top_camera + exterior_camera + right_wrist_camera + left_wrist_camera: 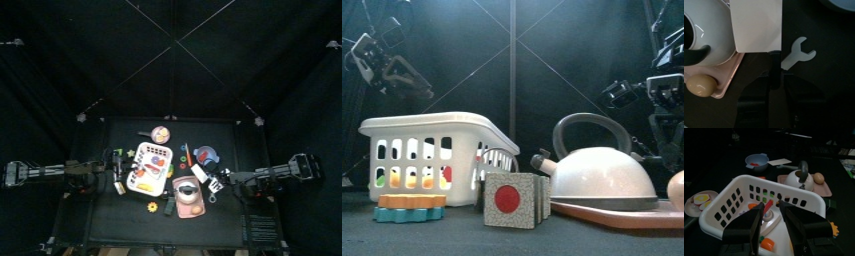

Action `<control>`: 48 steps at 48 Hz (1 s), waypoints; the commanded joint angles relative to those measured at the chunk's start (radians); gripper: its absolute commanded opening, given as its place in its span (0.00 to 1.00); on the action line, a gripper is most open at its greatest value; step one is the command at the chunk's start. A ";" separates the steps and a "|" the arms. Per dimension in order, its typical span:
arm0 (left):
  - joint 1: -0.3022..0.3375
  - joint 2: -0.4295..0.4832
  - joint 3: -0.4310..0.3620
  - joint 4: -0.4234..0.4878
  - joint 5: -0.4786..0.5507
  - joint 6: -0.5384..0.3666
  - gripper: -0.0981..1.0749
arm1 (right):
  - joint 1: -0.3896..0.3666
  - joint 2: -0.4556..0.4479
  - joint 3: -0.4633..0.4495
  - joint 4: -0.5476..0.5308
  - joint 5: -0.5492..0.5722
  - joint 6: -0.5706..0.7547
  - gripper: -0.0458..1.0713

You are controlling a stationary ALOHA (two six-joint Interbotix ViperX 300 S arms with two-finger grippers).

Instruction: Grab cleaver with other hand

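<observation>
- Top view: the cleaver (198, 172) shows as a small pale piece right of the desk's (100, 205) middle, at the tip of the right tool (211, 176), between the blue bowl (207, 153) and the kettle (187, 203). The left tool (120, 172) hangs over the near edge of the white basket (150, 170), well apart from the cleaver.
- Front view: the basket (436, 150) stands at the left and the kettle (603, 170) on its tray (609, 213) at the right, with a block bearing a red dot (509, 198) between them. The cleaver cannot be made out here.
- Left wrist view: the left tool (774, 208) stands wide apart and holds nothing, above the basket (751, 180); the kettle (797, 178) lies beyond.
- Right wrist view: the right tool (774, 75) is narrowed about the cleaver's dark handle; the pale blade (757, 25) runs straight out ahead of the jaws, partly over the tray (727, 75). A white toy wrench (797, 52) lies just beside the handle, an egg (699, 86) on the tray.
</observation>
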 commanded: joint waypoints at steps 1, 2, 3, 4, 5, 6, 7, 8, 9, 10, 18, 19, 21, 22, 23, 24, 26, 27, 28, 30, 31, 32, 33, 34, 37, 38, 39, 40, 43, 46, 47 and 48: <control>-0.003 0.002 -0.029 -0.002 -0.020 0.000 0.71 | 0.006 -0.017 -0.043 -0.017 -0.002 -0.003 0.48; -0.002 0.002 -0.032 -0.002 -0.025 0.000 0.71 | 0.006 -0.020 -0.048 -0.023 0.002 -0.003 0.48; -0.003 0.002 -0.035 -0.002 -0.031 0.000 0.71 | 0.006 -0.023 -0.055 -0.031 0.003 -0.003 0.48; -0.002 0.002 -0.035 -0.002 -0.035 0.000 0.71 | 0.006 -0.025 -0.063 -0.040 0.005 -0.003 0.48; -0.002 0.002 -0.037 -0.002 -0.040 0.000 0.71 | 0.006 -0.029 -0.069 -0.051 0.008 -0.005 0.48; -0.002 0.002 -0.038 -0.002 -0.046 0.000 0.71 | 0.006 -0.034 -0.077 -0.063 0.011 -0.005 0.48; -0.002 0.002 -0.038 -0.002 -0.052 0.000 0.71 | 0.006 -0.037 -0.084 -0.078 0.015 -0.005 0.48; -0.002 0.002 -0.040 -0.002 -0.058 -0.002 0.71 | 0.006 -0.041 -0.091 -0.095 0.020 -0.003 0.48; -0.002 0.002 -0.040 -0.002 -0.066 -0.002 0.71 | 0.006 -0.046 -0.098 -0.114 0.025 -0.003 0.48; -0.002 0.002 -0.043 -0.002 -0.072 0.000 0.71 | 0.006 -0.052 -0.106 -0.133 0.031 -0.003 0.48; -0.003 0.002 -0.052 -0.046 -0.164 -0.018 0.71 | -0.002 -0.086 -0.160 -0.348 0.051 -0.005 0.48; -0.003 0.002 -0.058 -0.072 -0.172 -0.023 0.71 | -0.002 -0.086 -0.163 -0.377 0.049 -0.005 0.48; -0.003 0.002 -0.069 -0.117 -0.172 -0.028 0.71 | -0.005 -0.080 -0.167 -0.442 0.043 -0.003 0.48; -0.003 0.002 -0.074 -0.143 -0.170 -0.029 0.71 | -0.008 -0.077 -0.167 -0.472 0.037 -0.002 0.48; -0.005 0.003 -0.080 -0.170 -0.169 -0.029 0.71 | -0.008 -0.074 -0.167 -0.505 0.031 -0.002 0.48; -0.003 0.005 -0.084 -0.199 -0.167 -0.031 0.71 | -0.009 -0.069 -0.167 -0.537 0.023 -0.002 0.48; -0.003 0.009 -0.094 -0.258 -0.163 -0.029 0.71 | -0.011 -0.058 -0.164 -0.601 0.002 0.005 0.48; -0.003 0.012 -0.097 -0.285 -0.158 -0.029 0.71 | -0.012 -0.051 -0.163 -0.649 -0.017 0.009 0.48; -0.005 0.015 -0.100 -0.314 -0.155 -0.028 0.71 | -0.014 -0.044 -0.163 -0.680 -0.034 0.011 0.48; -0.003 0.026 -0.107 -0.364 -0.146 -0.026 0.71 | -0.017 -0.029 -0.161 -0.735 -0.066 0.012 0.48; -0.003 0.034 -0.114 -0.396 -0.140 -0.025 0.72 | -0.020 -0.021 -0.161 -0.759 -0.084 0.012 0.48; -0.003 0.041 -0.117 -0.411 -0.133 -0.025 0.72 | -0.021 -0.012 -0.164 -0.782 -0.101 0.012 0.48; -0.003 0.048 -0.123 -0.428 -0.127 -0.025 0.72 | -0.025 -0.005 -0.166 -0.805 -0.117 0.012 0.48; -0.005 0.054 -0.127 -0.440 -0.123 -0.025 0.72 | -0.029 0.005 -0.169 -0.827 -0.132 0.012 0.48; -0.005 0.078 -0.146 -0.463 -0.109 -0.025 0.72 | -0.043 0.031 -0.181 -0.884 -0.170 0.012 0.48; -0.006 0.086 -0.152 -0.465 -0.104 -0.025 0.72 | -0.049 0.040 -0.186 -0.897 -0.179 0.012 0.48; -0.009 0.095 -0.158 -0.465 -0.101 -0.026 0.72 | -0.057 0.054 -0.193 -0.919 -0.193 0.012 0.48; -0.012 0.103 -0.166 -0.465 -0.098 -0.026 0.72 | -0.061 0.063 -0.199 -0.931 -0.201 0.012 0.48; -0.041 0.137 -0.192 -0.465 -0.089 -0.026 0.72 | -0.077 0.092 -0.218 -0.965 -0.224 0.012 0.48; -0.071 0.164 -0.219 -0.465 -0.086 -0.026 0.72 | -0.086 0.129 -0.239 -0.989 -0.235 0.012 0.48; -0.077 0.172 -0.227 -0.466 -0.084 -0.026 0.72 | -0.087 0.140 -0.247 -0.996 -0.238 0.012 0.48; -0.084 0.181 -0.236 -0.466 -0.083 -0.026 0.72 | -0.089 0.155 -0.255 -1.002 -0.239 0.012 0.48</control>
